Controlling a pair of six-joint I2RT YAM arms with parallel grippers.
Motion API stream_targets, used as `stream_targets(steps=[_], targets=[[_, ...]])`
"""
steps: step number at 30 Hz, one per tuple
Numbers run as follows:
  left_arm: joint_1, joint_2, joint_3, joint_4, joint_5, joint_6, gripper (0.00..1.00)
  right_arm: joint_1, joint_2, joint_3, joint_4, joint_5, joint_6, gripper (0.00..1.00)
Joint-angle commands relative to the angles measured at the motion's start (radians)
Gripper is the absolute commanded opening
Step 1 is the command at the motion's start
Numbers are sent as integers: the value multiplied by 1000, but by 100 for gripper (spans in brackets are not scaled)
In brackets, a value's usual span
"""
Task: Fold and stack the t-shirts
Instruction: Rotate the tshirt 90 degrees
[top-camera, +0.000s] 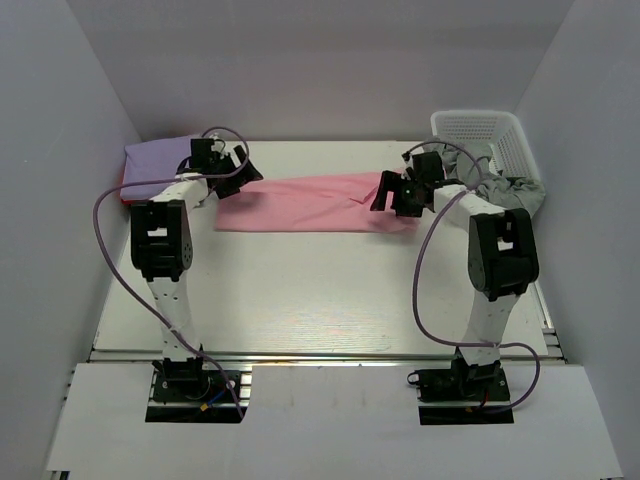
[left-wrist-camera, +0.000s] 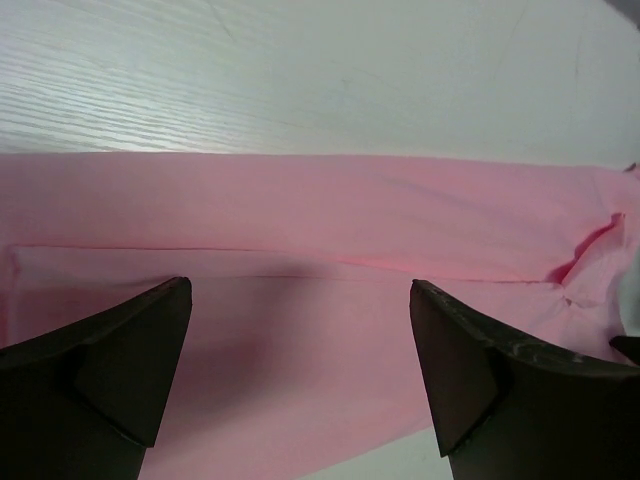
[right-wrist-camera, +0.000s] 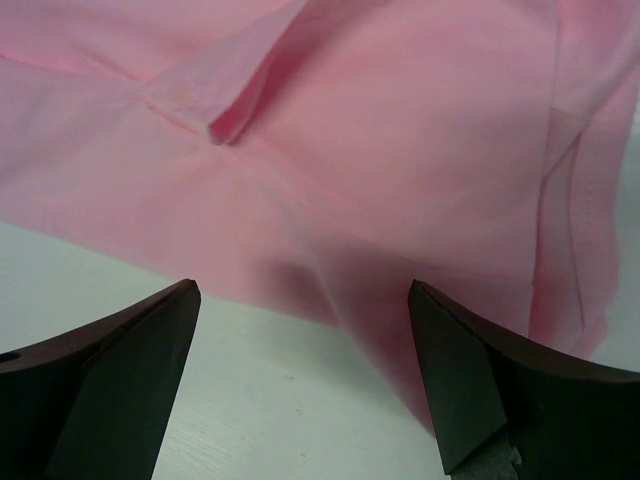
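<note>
The pink t-shirt lay in a long folded strip across the far side of the table, and the left gripper and right gripper hung over its two ends, jaws wide open and holding nothing, likely so it could rest flat.

A plain pink cloth t-shirt, a plain lavender cloth shirt and a white, faintly grained desk are shown.

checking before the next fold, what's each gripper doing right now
left gripper: open, holding nothing, over the pink t-shirt
right gripper: open, holding nothing, over it too
</note>
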Motion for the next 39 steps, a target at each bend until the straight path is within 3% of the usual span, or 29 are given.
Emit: stream_targets(steps=[1, 6, 13, 17, 23, 27, 32, 36, 39], targets=[[-13, 29, 33, -45, 48, 31, 100, -22, 25, -3, 26, 60, 51, 90], [-13, 18, -72, -90, -17, 31, 100, -76, 84, -20, -25, 82, 85, 90], [-22, -176, -489, -158, -59, 27, 100, -102, 168, 30, -19, 2, 78, 90], [-68, -315, -837, -191, 68, 2, 100, -82, 231, 207, -40, -38, 48, 90], [-212, -612, -1224, -206, 334, -67, 100, -60, 393, 399, -46, -125, 44, 90], [-293, -772, -1263, -272, 394, -93, 100, -53, 528, 598, -92, -229, -27, 90], [-399, -977, -1180, -312, 415, -107, 100, -27, 622, 773, -149, -254, -76, 90], [-435, -1010, -1098, -300, 403, -93, 100, -19, 558, 764, -137, -231, -128, 90], [-459, -996, -984, -373, 293, -15, 100, -7, 470, 750, -135, -185, -174, 90]])
